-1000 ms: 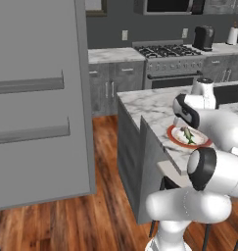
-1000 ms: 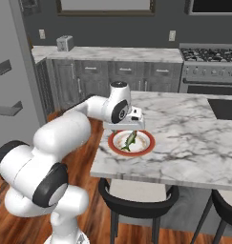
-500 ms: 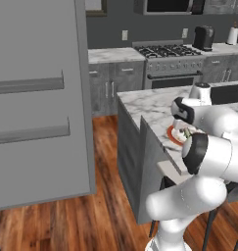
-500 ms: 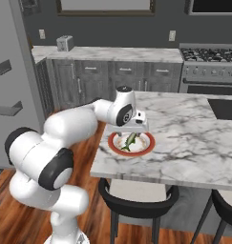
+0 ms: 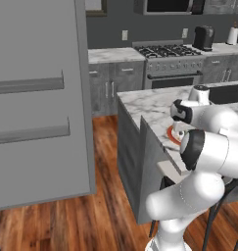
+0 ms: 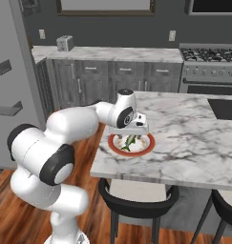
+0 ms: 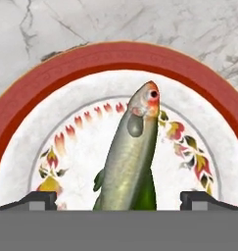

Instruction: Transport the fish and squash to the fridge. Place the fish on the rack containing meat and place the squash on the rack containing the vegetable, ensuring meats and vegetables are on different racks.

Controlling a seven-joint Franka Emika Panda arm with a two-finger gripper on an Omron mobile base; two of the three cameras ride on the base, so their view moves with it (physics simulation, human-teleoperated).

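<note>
where the hand (image 7: 118, 198) hovers spread, the fish (image 7: 129, 152) lies on a red-rimmed plate (image 7: 27, 93).

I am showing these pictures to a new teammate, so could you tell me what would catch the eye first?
The grey-green fish lying on a red-rimmed plate, close below the hand with the fingers spread on either side of it. Then the white arm stretched over the marble island, and the tall grey fridge at left.

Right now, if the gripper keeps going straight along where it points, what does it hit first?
Most likely the fish, lying on the red-rimmed plate directly between the gripper's open fingers. How much gap remains above it is unclear.
</note>
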